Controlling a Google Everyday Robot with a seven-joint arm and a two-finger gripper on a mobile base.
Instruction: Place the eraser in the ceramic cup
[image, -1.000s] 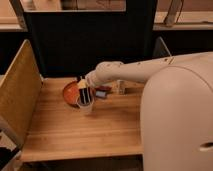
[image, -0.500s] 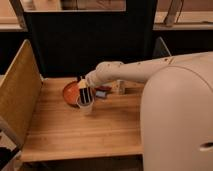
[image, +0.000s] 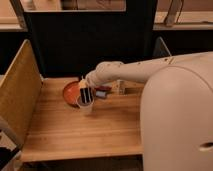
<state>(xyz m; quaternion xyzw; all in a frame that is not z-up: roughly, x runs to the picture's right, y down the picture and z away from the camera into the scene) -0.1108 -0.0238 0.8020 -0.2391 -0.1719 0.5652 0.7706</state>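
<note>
Little has shifted since half a second ago: the gripper (image: 85, 93) is still poised directly over the ceramic cup (image: 85, 106), left of frame centre on the wooden table (image: 75, 135). The eraser (image: 85, 95) is upright between its open fingers, its lower end at the cup's mouth. An orange dish (image: 70, 92) is seen just behind the cup, a dark reddish object (image: 102, 93) to the right, and a clear bottle (image: 120, 86) beyond.

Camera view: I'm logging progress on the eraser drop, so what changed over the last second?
The gripper's fingers opened. The gripper still sits over the ceramic cup, the eraser upright at its mouth. Orange dish and reddish object stayed put.
</note>
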